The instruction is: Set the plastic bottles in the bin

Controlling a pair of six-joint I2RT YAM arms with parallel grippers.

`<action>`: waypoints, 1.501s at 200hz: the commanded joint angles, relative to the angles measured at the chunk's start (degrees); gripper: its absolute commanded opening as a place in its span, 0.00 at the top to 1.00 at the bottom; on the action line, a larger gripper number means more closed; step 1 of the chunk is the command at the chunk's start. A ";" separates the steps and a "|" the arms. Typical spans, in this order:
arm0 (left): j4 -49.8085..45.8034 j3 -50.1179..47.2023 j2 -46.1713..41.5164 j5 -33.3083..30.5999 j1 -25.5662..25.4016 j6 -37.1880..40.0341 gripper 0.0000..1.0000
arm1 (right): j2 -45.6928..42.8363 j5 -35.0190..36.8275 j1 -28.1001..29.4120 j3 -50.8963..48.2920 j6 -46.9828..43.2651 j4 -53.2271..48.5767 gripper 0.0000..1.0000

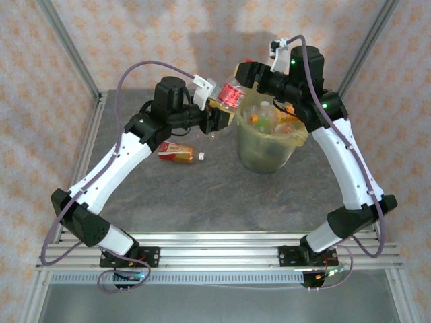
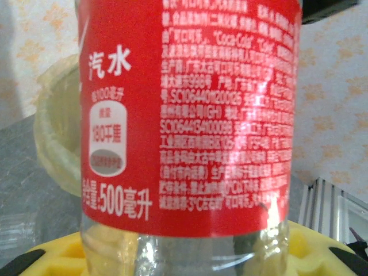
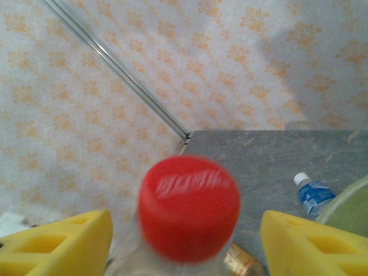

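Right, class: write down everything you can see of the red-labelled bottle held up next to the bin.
The red-labelled bottle is clear plastic and looks empty. It has a red screw cap and a red wrap label printed in white Chinese text. It is held off the table beside the bin, clamped in the left gripper. The right gripper stands open either side of the cap, its pads not touching it.

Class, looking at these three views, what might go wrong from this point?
1. The right gripper stands open around the red cap, not touching it; closing off-centre might twist the red-labelled bottle held by the left gripper.
2. That bottle hangs by the rim of the bin, not clearly over it; released now, it may fall outside.
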 commanded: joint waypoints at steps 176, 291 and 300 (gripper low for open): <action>3.54 0.04 -3.05 -2.48 -0.68 -0.54 0.19 | 2.77 16.44 0.16 12.45 -7.01 -7.92 1.00; 6.49 -7.39 -11.68 -20.30 -0.64 -5.27 0.14 | 7.05 41.73 0.11 29.91 -13.55 -9.22 1.00; 5.92 -7.60 -12.03 -21.92 -0.61 -5.79 0.10 | 7.59 43.96 0.08 30.22 -13.37 -9.20 1.00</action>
